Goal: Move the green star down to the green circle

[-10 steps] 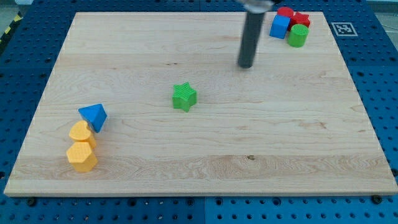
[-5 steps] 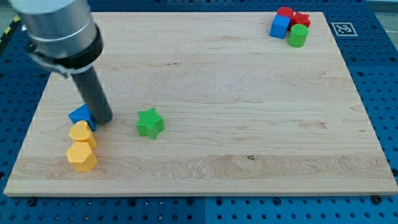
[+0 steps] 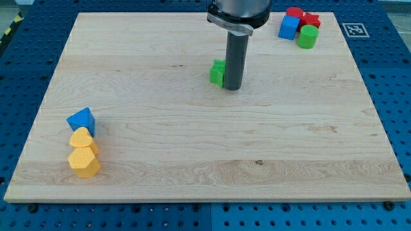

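Observation:
The green star (image 3: pixel 218 72) sits on the wooden board (image 3: pixel 205 160), a little above its middle, partly hidden behind my rod. My tip (image 3: pixel 233 88) rests on the board right against the star's right side. The green circle (image 3: pixel 307 36), a short cylinder, stands near the view's top right corner, far to the right of and above the star.
A blue cube (image 3: pixel 289 27) and two red blocks (image 3: pixel 295 13) (image 3: pixel 311 20) crowd the green circle at the top right. At the left a blue triangle block (image 3: pixel 81 120) sits above two orange blocks (image 3: pixel 83 139) (image 3: pixel 85 161). The rod's wide housing (image 3: pixel 237 11) hangs at the top.
The green star moved from lower left of centre up and right to above the middle. My rod moved from the blue triangle at the left to the star's right side. The blue triangle shifted slightly.

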Motion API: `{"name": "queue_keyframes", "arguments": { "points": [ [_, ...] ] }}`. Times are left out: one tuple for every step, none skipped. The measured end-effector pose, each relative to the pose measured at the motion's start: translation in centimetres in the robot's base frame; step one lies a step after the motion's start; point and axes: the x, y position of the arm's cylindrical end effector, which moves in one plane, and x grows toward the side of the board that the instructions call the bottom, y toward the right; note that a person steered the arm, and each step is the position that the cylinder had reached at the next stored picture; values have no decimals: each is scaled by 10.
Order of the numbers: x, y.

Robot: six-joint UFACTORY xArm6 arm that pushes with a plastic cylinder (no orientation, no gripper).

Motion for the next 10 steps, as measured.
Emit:
{"name": "queue_keyframes", "arguments": {
  "points": [
    [3,-67],
    [-9,-112],
    [-27,-84],
    [-27,9],
    [-31,97],
    [-37,116],
    [-9,105],
    [3,106],
    [-21,107],
    [-32,106]
  ]
}}
